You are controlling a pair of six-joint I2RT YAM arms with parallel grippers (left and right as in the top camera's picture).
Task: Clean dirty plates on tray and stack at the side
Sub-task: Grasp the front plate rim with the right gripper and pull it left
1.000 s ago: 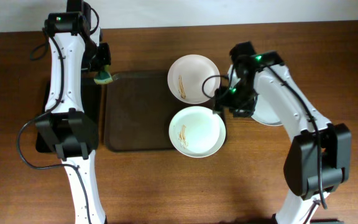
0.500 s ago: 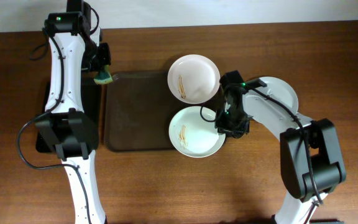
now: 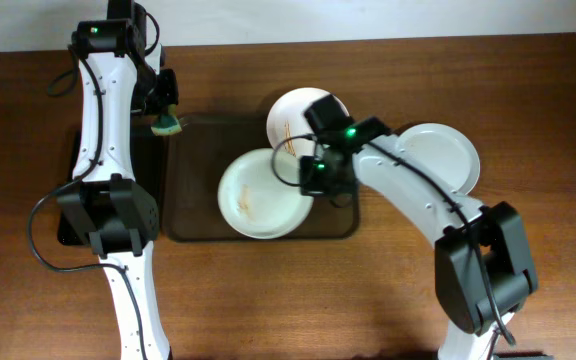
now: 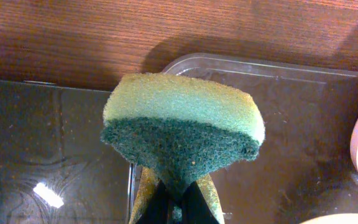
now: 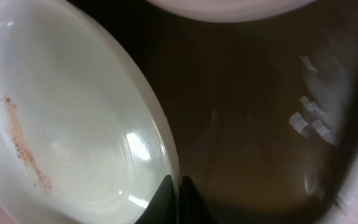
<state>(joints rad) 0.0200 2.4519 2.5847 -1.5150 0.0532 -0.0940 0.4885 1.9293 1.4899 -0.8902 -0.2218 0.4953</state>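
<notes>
A dirty plate (image 3: 253, 200) with a thin brown streak lies over the middle of the dark brown tray (image 3: 193, 180). My right gripper (image 3: 308, 176) is shut on its right rim. In the right wrist view the plate (image 5: 73, 124) fills the left side and my right gripper (image 5: 179, 190) pinches its edge above the tray (image 5: 260, 112). A second streaked plate (image 3: 290, 112) sits at the tray's far edge, partly under my right arm. My left gripper (image 3: 165, 108) is shut on a green and yellow sponge (image 3: 169, 123) at the tray's far left corner. The left wrist view shows the sponge (image 4: 182, 124) in my left gripper (image 4: 178, 202).
A clean white plate (image 3: 446, 158) rests on the wooden table to the right of the tray. A narrow glossy black tray (image 3: 68, 185) lies left of the brown tray, under my left arm. The black tray (image 4: 42, 143) also shows in the left wrist view.
My right gripper closed on the near plate's rim and carried it left, from the tray's right end to its middle. The left arm and sponge stayed put.
</notes>
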